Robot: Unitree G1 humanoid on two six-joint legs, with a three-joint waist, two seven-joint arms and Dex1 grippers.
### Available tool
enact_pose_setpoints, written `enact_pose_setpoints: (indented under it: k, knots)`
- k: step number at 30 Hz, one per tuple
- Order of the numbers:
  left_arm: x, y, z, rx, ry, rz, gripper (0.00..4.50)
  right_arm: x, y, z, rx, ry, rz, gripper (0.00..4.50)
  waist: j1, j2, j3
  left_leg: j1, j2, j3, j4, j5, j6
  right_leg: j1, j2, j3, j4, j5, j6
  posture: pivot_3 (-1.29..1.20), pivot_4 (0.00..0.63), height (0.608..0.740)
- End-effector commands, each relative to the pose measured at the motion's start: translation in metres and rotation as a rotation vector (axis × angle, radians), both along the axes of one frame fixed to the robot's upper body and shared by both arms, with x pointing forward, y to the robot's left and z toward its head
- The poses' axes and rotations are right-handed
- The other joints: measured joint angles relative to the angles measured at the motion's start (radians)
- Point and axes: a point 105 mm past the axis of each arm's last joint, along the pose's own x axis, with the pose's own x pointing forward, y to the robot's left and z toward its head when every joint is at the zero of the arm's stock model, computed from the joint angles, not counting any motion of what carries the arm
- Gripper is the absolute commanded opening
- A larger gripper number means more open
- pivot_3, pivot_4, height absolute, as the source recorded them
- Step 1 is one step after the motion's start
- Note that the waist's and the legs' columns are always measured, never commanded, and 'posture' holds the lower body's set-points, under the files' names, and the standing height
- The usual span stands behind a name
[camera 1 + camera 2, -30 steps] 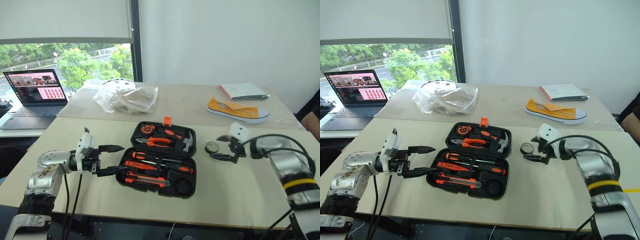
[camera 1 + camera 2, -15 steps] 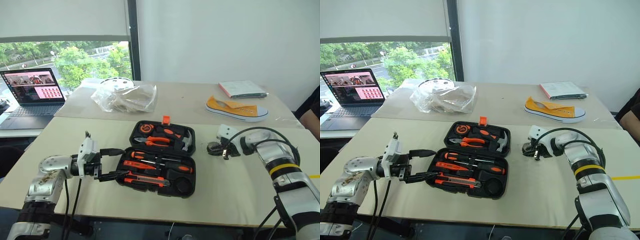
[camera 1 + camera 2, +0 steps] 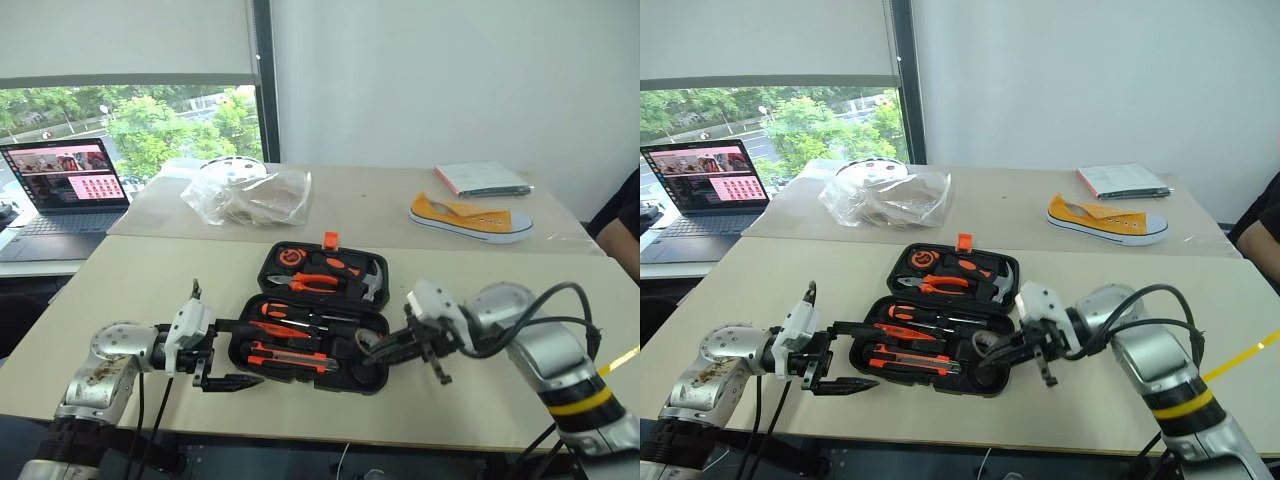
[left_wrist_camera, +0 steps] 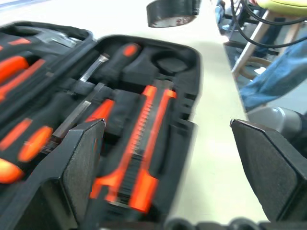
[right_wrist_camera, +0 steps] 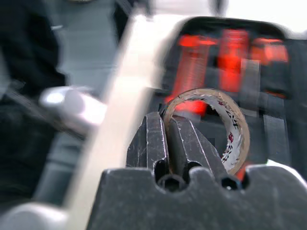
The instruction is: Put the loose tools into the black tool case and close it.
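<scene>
Tape roll (image 5: 225,125) above open black tool case (image 3: 325,315).

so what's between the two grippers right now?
In the left eye view, the near half of the open black tool case, with screwdrivers and utility knife seated, lies between the left gripper and right gripper.

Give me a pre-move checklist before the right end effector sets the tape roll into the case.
1. Right end effector shut on tape roll: ok.
2. Roll over the black tool case, near its round recess: ok.
3. Round recess free: ok.
4. Left end effector open, beside the case's near left corner, away from the recess: ok.
5. Screwdrivers and utility knife seated: ok.
6. Lid open: ok.
</scene>
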Motion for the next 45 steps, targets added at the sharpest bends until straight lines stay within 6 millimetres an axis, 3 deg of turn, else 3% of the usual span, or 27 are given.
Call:
enact_pose_setpoints:
  k: [1, 7, 14, 19, 20, 23, 27, 29, 32, 35, 36, 41, 45]
  knots:
    - [-0.006, -0.002, 0.008, 0.005, -0.015, -0.018, 4.5, -0.003, -0.008, -0.015, -0.13, -0.079, 0.002, 0.06, 0.002, 0.0, 0.0, 0.0, 0.0, 0.0, 0.0, 0.0, 0.0, 0.0, 0.0, 0.001, 0.0, 0.0, 0.0, 0.0, 0.15, 0.74]
    - [-0.009, -0.001, 0.007, 0.008, 0.006, -0.003, 4.5, 0.017, -0.013, -0.032, -0.203, -0.115, -0.08, 0.06, 0.002, -0.001, 0.0, 0.003, 0.0, 0.003, 0.0, 0.0, 0.0, 0.001, 0.001, 0.003, 0.001, 0.0, 0.0, 0.0, 0.15, 0.74]
    - [-0.008, -0.004, 0.008, -0.005, 0.005, 0.012, 4.5, 0.016, 0.002, -0.039, -0.208, -0.072, -0.041, 0.06, 0.003, -0.002, 0.0, 0.003, 0.0, 0.004, 0.0, 0.0, 0.001, 0.001, 0.002, 0.004, 0.001, 0.0, 0.0, 0.0, 0.15, 0.74]
    - [-0.004, 0.002, 0.01, 0.006, -0.009, 0.038, 4.5, 0.026, -0.007, -0.046, -0.303, -0.055, -0.114, 0.06, -0.006, -0.002, 0.0, 0.005, 0.001, 0.005, 0.0, 0.0, 0.0, 0.001, 0.002, 0.006, 0.001, 0.0, 0.0, 0.0, 0.15, 0.74]
    - [-0.003, 0.003, 0.011, 0.007, -0.012, 0.044, 4.5, 0.024, -0.009, -0.046, -0.323, -0.035, -0.107, 0.62, -0.006, -0.002, -0.001, 0.005, 0.001, 0.005, 0.0, 0.0, 0.0, 0.001, 0.002, 0.006, 0.001, 0.0, 0.0, 0.0, 0.15, 0.74]
    - [0.0, 0.007, 0.012, 0.008, -0.019, 0.066, 4.5, 0.028, -0.006, -0.033, -0.283, -0.08, -0.094, 1.32, -0.004, -0.002, -0.001, 0.005, 0.0, 0.006, 0.0, 0.0, 0.0, 0.001, 0.002, 0.006, 0.001, 0.0, 0.0, 0.0, 0.15, 0.74]
    - [0.007, 0.014, 0.014, 0.001, -0.022, 0.118, 4.5, 0.013, 0.001, 0.0, -0.129, -0.01, 0.009, 2.73, 0.008, -0.002, 0.0, 0.004, 0.0, 0.006, 0.0, -0.001, 0.002, 0.0, 0.001, 0.006, 0.001, 0.0, 0.0, 0.0, 0.15, 0.74]
    - [0.013, 0.017, 0.018, -0.019, -0.024, 0.152, 4.5, 0.01, 0.002, 0.019, -0.021, 0.051, 0.018, 2.73, 0.009, -0.002, 0.0, 0.003, 0.0, 0.005, 0.0, -0.001, 0.002, 0.0, 0.002, 0.005, 0.0, 0.0, 0.0, 0.0, 0.15, 0.74]
    - [0.028, 0.024, 0.025, -0.057, -0.032, 0.242, 4.5, 0.016, -0.016, 0.027, 0.008, 0.04, 0.008, 2.73, 0.012, -0.002, 0.0, 0.0, 0.0, 0.005, 0.0, -0.001, 0.002, -0.002, 0.002, 0.003, 0.0, 0.0, 0.0, 0.0, 0.15, 0.74]
    - [0.054, 0.037, 0.031, -0.106, -0.015, 0.424, 4.5, 0.038, -0.037, 0.039, 0.125, -0.002, -0.123, 2.73, 0.017, -0.002, 0.0, 0.0, 0.0, 0.004, 0.0, -0.001, 0.003, 0.0, 0.001, 0.002, -0.002, 0.001, 0.001, 0.0, 0.15, 0.74]
    - [0.064, 0.041, 0.031, -0.099, -0.031, 0.487, 4.24, 0.05, -0.041, 0.04, 0.16, -0.034, -0.192, 2.74, 0.017, -0.002, 0.0, 0.0, -0.001, 0.004, 0.0, -0.001, 0.003, 0.0, 0.001, 0.002, -0.002, 0.002, 0.002, 0.0, 0.15, 0.74]
    - [0.095, 0.046, 0.021, -0.057, -0.028, 0.658, 2.8, 0.094, -0.064, 0.012, 0.076, -0.232, -0.407, 1.47, 0.012, -0.003, 0.0, 0.001, -0.002, 0.006, 0.0, -0.001, 0.003, 0.0, 0.001, 0.004, -0.002, 0.003, 0.003, 0.0, 0.15, 0.74]
    - [0.109, 0.037, 0.006, 0.007, -0.018, 0.693, 1.25, 0.112, -0.062, -0.008, 0.052, -0.305, -0.489, 0.02, 0.005, -0.003, 0.0, 0.001, -0.002, 0.007, -0.001, -0.001, 0.003, -0.001, 0.002, 0.004, -0.002, 0.003, 0.003, 0.0, 0.15, 0.74]
